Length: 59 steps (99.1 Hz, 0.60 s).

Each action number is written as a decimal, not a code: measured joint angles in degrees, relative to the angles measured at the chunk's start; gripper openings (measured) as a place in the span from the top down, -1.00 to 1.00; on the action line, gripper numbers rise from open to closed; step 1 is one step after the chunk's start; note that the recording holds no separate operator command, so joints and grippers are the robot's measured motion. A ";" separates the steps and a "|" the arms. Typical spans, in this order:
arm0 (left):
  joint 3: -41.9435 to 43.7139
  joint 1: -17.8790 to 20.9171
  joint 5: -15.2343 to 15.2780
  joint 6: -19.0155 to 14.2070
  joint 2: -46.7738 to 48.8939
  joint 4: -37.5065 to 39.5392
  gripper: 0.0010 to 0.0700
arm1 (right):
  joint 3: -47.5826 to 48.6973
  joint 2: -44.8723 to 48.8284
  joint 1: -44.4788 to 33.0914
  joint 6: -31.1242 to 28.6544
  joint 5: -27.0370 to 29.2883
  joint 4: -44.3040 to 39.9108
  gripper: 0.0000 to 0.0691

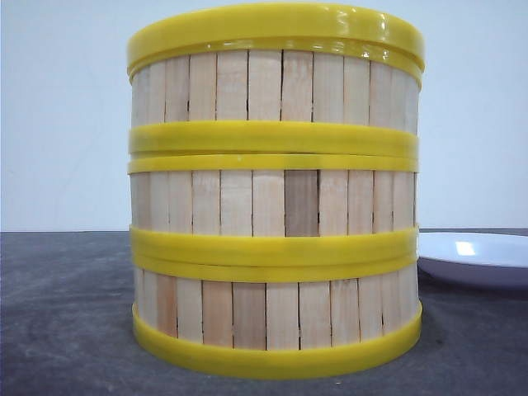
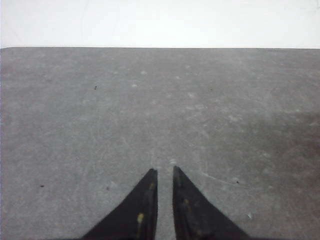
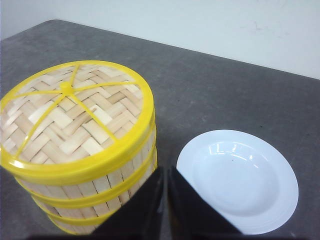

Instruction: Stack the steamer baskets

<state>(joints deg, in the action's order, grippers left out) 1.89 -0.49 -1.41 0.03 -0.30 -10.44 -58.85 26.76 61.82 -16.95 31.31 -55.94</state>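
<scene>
Dark grey table (image 1: 66,330) under a pale wall carries my three slatted wooden yellow-rimmed steamer baskets (image 1: 275,198), stacked upright beside a white plate (image 3: 240,180) and nearest my right hand (image 3: 165,172), its fingers pressed together like my left hand (image 2: 165,172).

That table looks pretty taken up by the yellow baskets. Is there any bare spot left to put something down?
Yes. The left gripper shows only bare grey table ahead. More bare table lies behind the white plate. It is crowded where the plate sits close beside the stacked steamer baskets, topped by a woven lid.
</scene>
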 joint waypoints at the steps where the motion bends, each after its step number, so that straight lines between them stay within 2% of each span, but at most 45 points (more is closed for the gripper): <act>1: 0.00 0.00 0.00 0.00 0.00 0.00 0.94 | 0.00 0.00 0.00 0.00 0.02 0.00 0.97; 45: 0.00 0.00 0.00 0.00 0.00 0.00 0.94 | 0.00 0.00 0.00 0.15 0.50 0.17 0.97; 59: 0.00 0.00 0.00 0.00 0.00 0.00 0.94 | 0.00 0.00 -2.16 1.88 2.86 5.33 0.97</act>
<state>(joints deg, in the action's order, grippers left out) 1.89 -0.49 -1.41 0.03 -0.30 -10.44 -58.85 26.76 59.66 -15.07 34.17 -50.61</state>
